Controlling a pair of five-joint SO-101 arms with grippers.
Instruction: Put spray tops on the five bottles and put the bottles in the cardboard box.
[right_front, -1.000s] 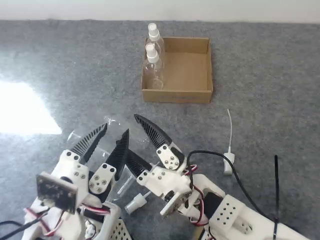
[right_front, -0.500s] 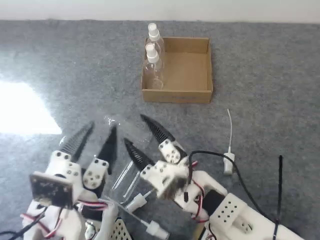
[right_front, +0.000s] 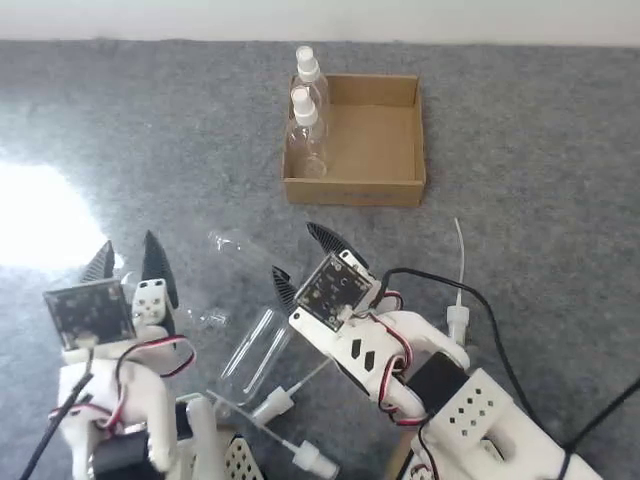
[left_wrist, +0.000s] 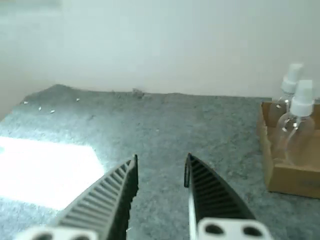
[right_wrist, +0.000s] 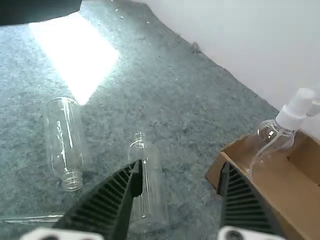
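Note:
The cardboard box (right_front: 372, 140) stands at the far middle of the table. Two capped bottles (right_front: 304, 128) stand upright along one inner wall of it; they also show in the left wrist view (left_wrist: 299, 126) and the right wrist view (right_wrist: 280, 129). Clear uncapped bottles lie on the carpet: one (right_front: 250, 356) by the arms, another (right_front: 234, 244) farther out, and a third (right_front: 203, 320). My right gripper (right_front: 305, 265) hangs open above two lying bottles (right_wrist: 62, 140) (right_wrist: 148, 184). My left gripper (right_front: 128, 262) is open and holds nothing (left_wrist: 160, 175).
Loose spray tops with dip tubes lie at the near edge (right_front: 275, 405) (right_front: 310, 460), and one (right_front: 458, 322) to the right of the right arm. A black cable (right_front: 480, 350) loops there. A bright sunlit patch (right_front: 40, 220) covers the left carpet.
The left gripper has pulled back and to the left, away from the lying bottles. The right gripper has shifted slightly right and tilted. Both stayed open.

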